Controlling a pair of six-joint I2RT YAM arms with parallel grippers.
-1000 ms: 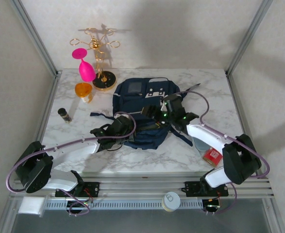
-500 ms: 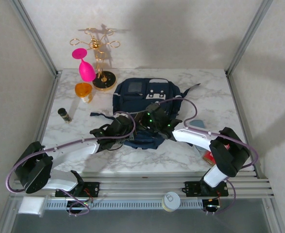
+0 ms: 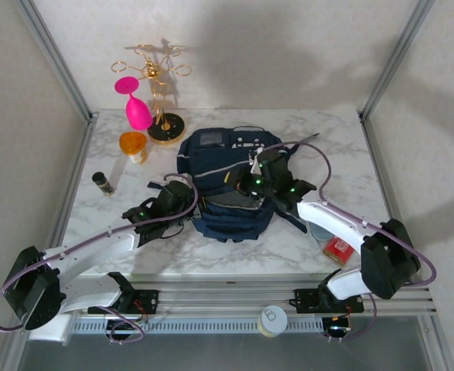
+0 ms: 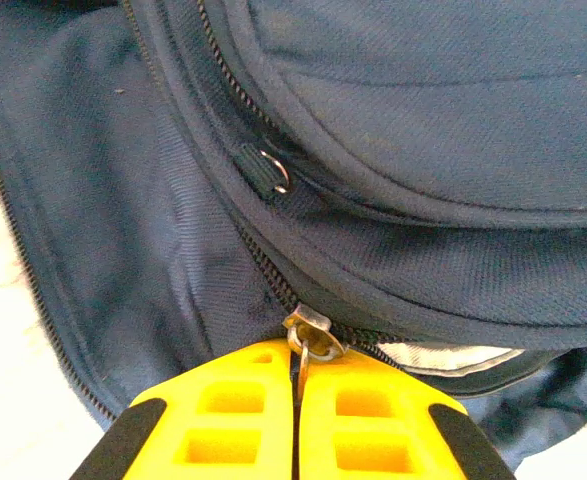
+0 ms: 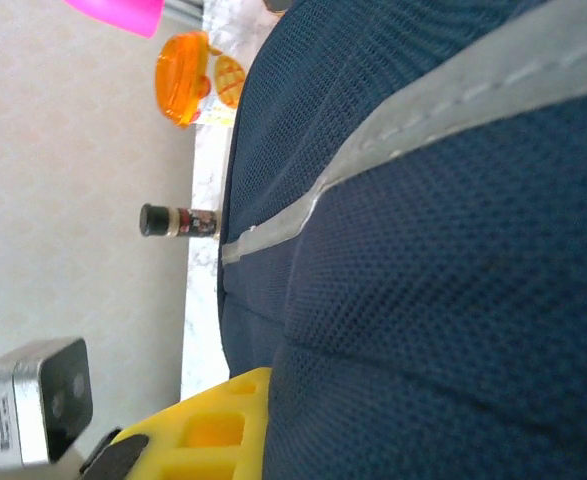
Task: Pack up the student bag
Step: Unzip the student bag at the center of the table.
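The student bag (image 3: pixel 227 166), large and navy blue with pale trim stripes, lies in the middle of the marble table (image 3: pixel 343 147). My left gripper (image 3: pixel 185 202) is at its near left edge. In the left wrist view this gripper (image 4: pixel 299 385) is shut on the metal zipper pull (image 4: pixel 309 338) of the student bag (image 4: pixel 423 150), and the zip beside it gapes a little. My right gripper (image 3: pixel 254 175) sits on top of the bag, shut on a fold of its fabric. In the right wrist view one yellow finger (image 5: pixel 208 430) shows and bag cloth (image 5: pixel 453 250) hides the other.
A pink wine glass (image 3: pixel 138 108) and a gold rack (image 3: pixel 158 85) stand at the back left, with an orange cup (image 3: pixel 133 144) and a small dark bottle (image 3: pixel 102 182) nearer. A red box (image 3: pixel 338 249) lies at the near right. A second zip slider (image 4: pixel 266 170) sits higher on the bag.
The right gripper went from open to shut on the bag's fabric and drew it up and back. The left gripper moved left with the zipper pull. The bag's shape has bunched.
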